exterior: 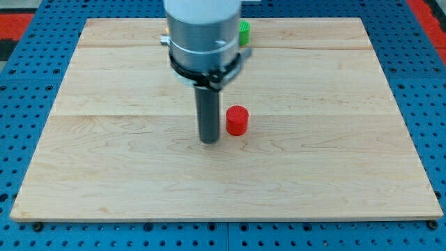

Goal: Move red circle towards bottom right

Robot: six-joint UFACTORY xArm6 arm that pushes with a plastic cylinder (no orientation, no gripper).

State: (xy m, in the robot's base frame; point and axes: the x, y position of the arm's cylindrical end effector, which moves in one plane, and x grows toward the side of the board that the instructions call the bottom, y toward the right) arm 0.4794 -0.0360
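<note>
The red circle block is a short red cylinder standing near the middle of the wooden board. My tip rests on the board just to the view's left of the red circle and slightly below it, with a small gap between them. The dark rod rises from the tip into the grey arm housing at the view's top.
A green block shows at the view's top, mostly hidden behind the arm housing; its shape cannot be made out. The board lies on a blue perforated base that surrounds it on all sides.
</note>
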